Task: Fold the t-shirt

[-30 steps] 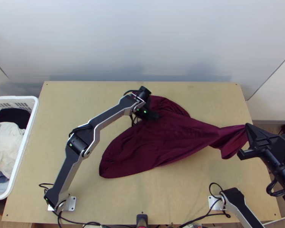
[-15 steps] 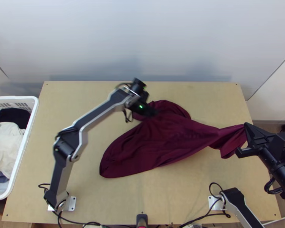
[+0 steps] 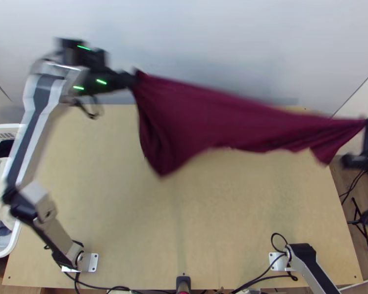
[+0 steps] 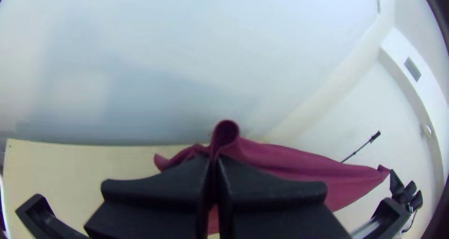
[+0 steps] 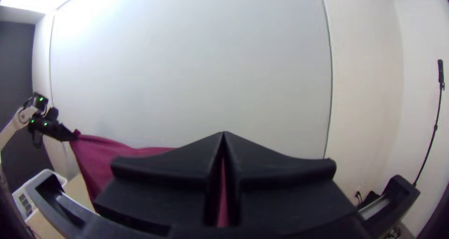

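The left gripper (image 3: 133, 80) is closed on one end of the t-shirt (image 3: 198, 117), and in the left wrist view a small loop of cloth pokes out past its fingertips. In the top view the gripper points across toward the right arm's side. Behind it, the left arm's wrist (image 3: 78, 59) is over the far left of the table (image 3: 208, 220); the forearm runs back down the picture to an elbow (image 3: 29, 203) bent outward by the laundry basket (image 3: 0, 255), then in to the base (image 3: 81, 262).

The right gripper (image 3: 366, 122) is closed on the other end, at the top view's right edge. From its base (image 3: 282, 261), the right arm slants out of that view at lower right. The t-shirt is stretched lengthwise between the grippers, raised off the table, with a loose corner drooping nearer the left gripper.
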`<state>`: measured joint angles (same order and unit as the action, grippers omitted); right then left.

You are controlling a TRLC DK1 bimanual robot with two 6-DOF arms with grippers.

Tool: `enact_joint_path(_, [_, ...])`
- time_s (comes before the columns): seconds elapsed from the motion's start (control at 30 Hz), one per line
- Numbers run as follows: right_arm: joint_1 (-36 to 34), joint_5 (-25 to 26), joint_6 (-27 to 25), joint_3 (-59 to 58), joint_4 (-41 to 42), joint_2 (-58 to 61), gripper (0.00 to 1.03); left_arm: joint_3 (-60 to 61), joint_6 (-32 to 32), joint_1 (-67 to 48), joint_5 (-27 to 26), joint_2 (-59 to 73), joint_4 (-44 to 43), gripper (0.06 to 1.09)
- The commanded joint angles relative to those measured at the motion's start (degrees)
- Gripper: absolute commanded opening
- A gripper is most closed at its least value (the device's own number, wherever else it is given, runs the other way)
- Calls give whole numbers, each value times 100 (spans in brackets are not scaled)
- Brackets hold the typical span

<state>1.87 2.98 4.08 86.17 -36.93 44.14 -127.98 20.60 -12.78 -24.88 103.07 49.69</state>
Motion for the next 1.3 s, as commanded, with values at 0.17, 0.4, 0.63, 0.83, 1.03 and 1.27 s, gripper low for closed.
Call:
enact_joint_path(0.17, [-152,97,1130,172,1575,508,3,1003,700,1181,-640,-1808,-1533,41])
enact_joint_path(0.4, [235,106,990,181,1232,420,3,2919,-109,566,-1757,-3029,-1506,101])
enact_joint_path(0.63, [420,106,832,-65,977,183,3,3974,-873,161,-2231,-3645,-1128,100])
enact_joint_path(0.83, [534,106,814,-373,942,24,3,4264,-865,-129,-2223,-3697,-1023,100])
enact_joint_path(1.03, [639,106,858,-522,880,-46,3,5011,-1146,-1596,-1352,-3812,-1102,98])
enact_joint_path(1.27, [710,106,867,-522,678,-90,3,5723,-1972,-3284,-307,-3337,-1577,99])
